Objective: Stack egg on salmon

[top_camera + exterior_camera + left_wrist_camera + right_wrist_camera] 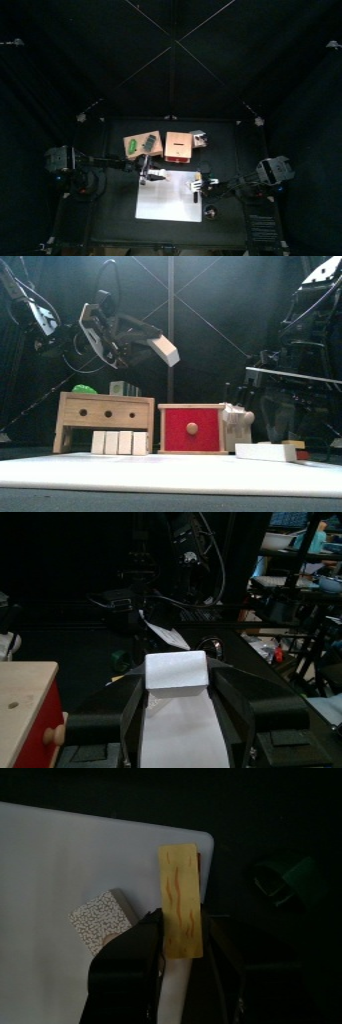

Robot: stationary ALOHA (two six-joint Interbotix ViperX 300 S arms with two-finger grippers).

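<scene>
The egg (182, 898), a flat yellow strip, lies at the edge of the white mat (80, 858), next to a white speckled block (98, 923). My right gripper (185, 943) hangs over the egg, jaws closed on its near end. In the front view the egg (293, 444) shows low at the right beside a white block (266, 452). My left gripper (177, 702) is shut on a white block (175, 670) and holds it high above the table, as the front view (163, 350) shows. I cannot make out a salmon piece.
A wooden box (103, 421) with a green thing (84, 389) on top stands at the back left. A red-fronted box (194, 428) stands beside it. A row of small white blocks (118, 442) lies in front of the wooden box.
</scene>
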